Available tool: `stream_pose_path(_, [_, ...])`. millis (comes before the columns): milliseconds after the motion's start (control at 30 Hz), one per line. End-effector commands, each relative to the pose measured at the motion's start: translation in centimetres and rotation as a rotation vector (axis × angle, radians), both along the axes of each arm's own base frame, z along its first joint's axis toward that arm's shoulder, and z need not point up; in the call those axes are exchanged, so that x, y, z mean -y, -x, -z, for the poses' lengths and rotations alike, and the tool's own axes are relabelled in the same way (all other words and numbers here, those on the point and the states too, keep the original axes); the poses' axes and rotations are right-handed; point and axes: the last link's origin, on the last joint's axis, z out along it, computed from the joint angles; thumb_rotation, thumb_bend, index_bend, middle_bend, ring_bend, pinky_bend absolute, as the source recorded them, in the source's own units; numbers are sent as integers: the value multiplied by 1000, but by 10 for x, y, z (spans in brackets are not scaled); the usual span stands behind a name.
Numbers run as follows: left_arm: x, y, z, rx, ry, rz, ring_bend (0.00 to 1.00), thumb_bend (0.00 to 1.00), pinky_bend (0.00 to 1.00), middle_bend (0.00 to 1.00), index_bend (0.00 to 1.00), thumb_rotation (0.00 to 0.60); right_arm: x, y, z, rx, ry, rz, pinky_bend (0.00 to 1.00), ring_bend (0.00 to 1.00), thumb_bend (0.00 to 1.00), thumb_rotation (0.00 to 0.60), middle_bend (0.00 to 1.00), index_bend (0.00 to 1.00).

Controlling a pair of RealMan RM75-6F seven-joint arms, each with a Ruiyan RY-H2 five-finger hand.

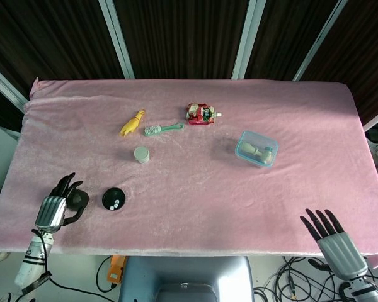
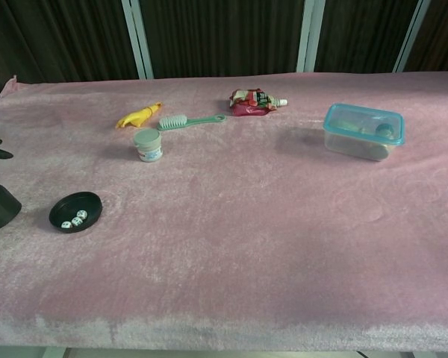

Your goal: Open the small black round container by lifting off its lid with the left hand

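Two black parts lie apart near the table's (image 1: 195,220) front-left edge: lid (image 1: 77,200) under the spread left hand (image 1: 53,209), open container (image 1: 113,199) beside it. Right hand (image 1: 337,246), fingers spread, off the front edge.

Probably a robot test lab: pink-draped table (image 1: 239,189) before dark panelled walls (image 1: 176,38), cables (image 1: 283,283) underneath.

The tablecloth (image 1: 195,182) is pink; the open container (image 2: 75,212) is black with white dice (image 2: 73,218); the brush (image 2: 188,120) is green; the toy duck (image 1: 132,123) is yellow.
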Motion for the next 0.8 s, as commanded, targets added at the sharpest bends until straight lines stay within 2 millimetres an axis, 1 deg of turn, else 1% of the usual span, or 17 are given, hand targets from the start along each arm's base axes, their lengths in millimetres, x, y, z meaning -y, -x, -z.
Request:
stream_pose_path(33, [2,0,-3,15,1,-1,0,333,207,0,156,600,0,0,0,1,0,0,59,0,47,600,0,0])
stream_pose_path(100, [4,-3,-8,22,-9,12,0,330,204,0,152,600,0,0,0,2,1,-1,59,0,46,600,0,0])
stream_pose_path(200, [11,-10,-21,28,-43,51,0,327,202,0,151,600,-1,0,-1,4,2,-4,59,0,46,600,0,0])
stream_pose_path(300, [25,-21,-40,15,-95,117,0,330,199,0,163,600,-1,0,-1,10,7,-8,60,0,46,600,0,0])
stream_pose_path(400, [43,-26,-61,-71,-145,183,19,333,180,19,198,600,-1,-1,-2,16,17,-10,60,0,47,600,0,0])
stream_pose_path(500, [59,-26,-78,-164,-183,201,58,334,155,63,239,600,-1,0,-3,22,25,-10,60,0,46,600,0,0])
stream_pose_path(567, [67,-28,-85,-200,-191,193,85,334,140,111,279,600,-1,-1,-4,30,34,-12,60,0,47,600,0,0])
stream_pose_path(600, [71,-29,-87,-204,-186,186,87,335,138,119,290,600,-2,-1,-5,33,37,-12,60,0,47,600,0,0])
stream_pose_path(667, [79,-31,-89,-209,-153,166,86,335,138,131,309,600,-3,-1,-6,40,43,-13,60,0,47,600,0,0])
stream_pose_path(800, [86,-34,-88,-236,-92,129,86,334,143,139,315,600,-5,0,-6,45,44,-17,60,0,47,600,0,0])
